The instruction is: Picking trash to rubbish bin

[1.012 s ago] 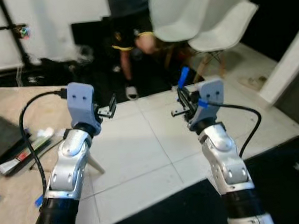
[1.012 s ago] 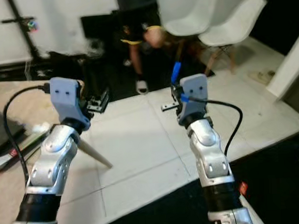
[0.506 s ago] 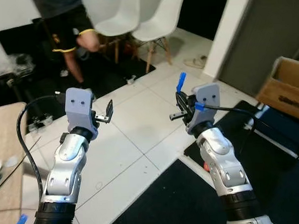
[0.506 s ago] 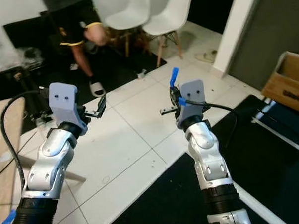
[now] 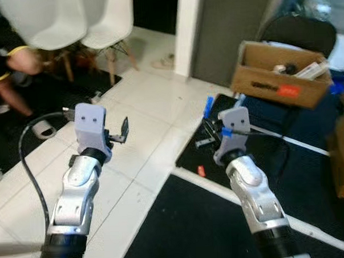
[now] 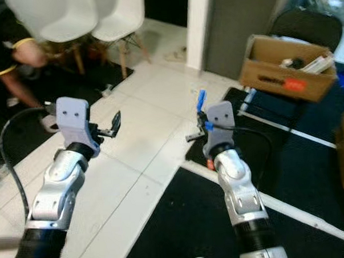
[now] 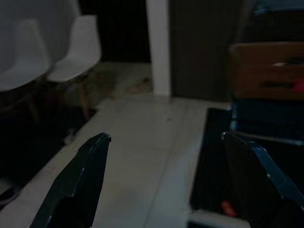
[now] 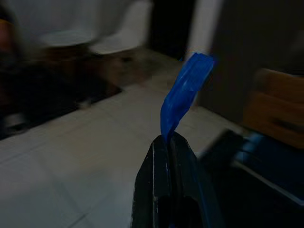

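Note:
My right gripper (image 5: pixel 208 113) is held up in front of me, shut on a strip of blue wrapper (image 8: pixel 183 93) that sticks up above the fingertips; the same blue wrapper (image 6: pixel 200 99) shows in the right eye view. My left gripper (image 5: pixel 123 130) is raised at the same height, open, with nothing between its fingers (image 7: pixel 78 183). An open cardboard box (image 5: pixel 279 73) holding scraps stands ahead to the right in front of a black chair back.
White chairs (image 5: pixel 76 22) stand at the back left, with a person's legs (image 5: pixel 20 58) beside them. A white pillar (image 5: pixel 187 28) and grey wall lie ahead. Black mats (image 5: pixel 193 231) cover the floor on the right. A small red bit (image 5: pixel 200 171) lies on the mat edge.
The whole view has swung to the right: the table and person slid off to the left, and the cardboard box and black mats came in. Both grippers have shifted a little.

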Controlling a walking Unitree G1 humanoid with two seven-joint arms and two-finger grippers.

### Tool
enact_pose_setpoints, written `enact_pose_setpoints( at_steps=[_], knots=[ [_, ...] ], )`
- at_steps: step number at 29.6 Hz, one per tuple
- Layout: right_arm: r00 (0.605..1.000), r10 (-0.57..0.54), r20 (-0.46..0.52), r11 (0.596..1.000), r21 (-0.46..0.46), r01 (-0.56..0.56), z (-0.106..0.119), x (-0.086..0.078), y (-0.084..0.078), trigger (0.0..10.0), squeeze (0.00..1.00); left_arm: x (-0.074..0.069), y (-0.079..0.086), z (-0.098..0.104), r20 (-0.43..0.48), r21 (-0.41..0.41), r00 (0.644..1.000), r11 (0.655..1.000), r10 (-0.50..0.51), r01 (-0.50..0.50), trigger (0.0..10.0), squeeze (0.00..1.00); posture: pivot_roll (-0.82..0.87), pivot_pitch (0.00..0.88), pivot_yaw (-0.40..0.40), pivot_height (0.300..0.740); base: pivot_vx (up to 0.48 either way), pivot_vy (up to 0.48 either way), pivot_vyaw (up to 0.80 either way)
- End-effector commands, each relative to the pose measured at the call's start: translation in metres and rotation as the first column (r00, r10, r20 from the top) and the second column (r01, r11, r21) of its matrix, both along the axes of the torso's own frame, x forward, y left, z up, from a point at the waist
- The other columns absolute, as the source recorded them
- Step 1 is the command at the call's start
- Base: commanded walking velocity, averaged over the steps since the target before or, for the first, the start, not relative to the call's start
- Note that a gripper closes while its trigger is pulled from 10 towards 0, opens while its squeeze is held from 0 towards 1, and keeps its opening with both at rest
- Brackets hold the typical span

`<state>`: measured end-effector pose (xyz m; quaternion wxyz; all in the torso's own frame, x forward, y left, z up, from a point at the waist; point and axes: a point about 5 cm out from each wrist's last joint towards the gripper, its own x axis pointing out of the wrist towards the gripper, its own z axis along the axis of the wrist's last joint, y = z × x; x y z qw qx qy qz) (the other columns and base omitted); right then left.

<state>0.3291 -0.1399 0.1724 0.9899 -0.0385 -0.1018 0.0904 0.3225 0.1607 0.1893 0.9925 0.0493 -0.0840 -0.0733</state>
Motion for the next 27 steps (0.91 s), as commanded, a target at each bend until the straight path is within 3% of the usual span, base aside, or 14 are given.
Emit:
enact_pose_setpoints(
  at_steps=[1,6,27],
  knots=[
    [0.998,-0.037,-0.058,0.999,0.031,0.039,-0.012,-0.001,-0.004,10.0,0.00,-0.001,0.003,-0.007,-0.035,-0.002,0.999,1.000,0.009,-0.009,10.0,0.00,0.03,0.125,0.013,0.740,0.000,0.000,-0.80],
    [0.994,-0.062,-0.092,0.997,0.043,0.066,-0.019,-0.002,-0.010,10.0,0.00,-0.002,0.002,-0.010,-0.048,-0.033,0.999,0.999,0.001,-0.003,10.0,0.00,0.03,0.126,0.015,0.740,0.000,0.000,-0.80],
    [0.987,-0.092,-0.131,0.995,0.028,0.096,-0.031,-0.004,-0.014,10.0,0.00,0.000,0.004,-0.014,-0.065,-0.001,0.998,1.000,0.025,-0.025,10.0,0.00,0.03,0.121,0.016,0.740,0.000,0.000,-0.80]
  ],
)
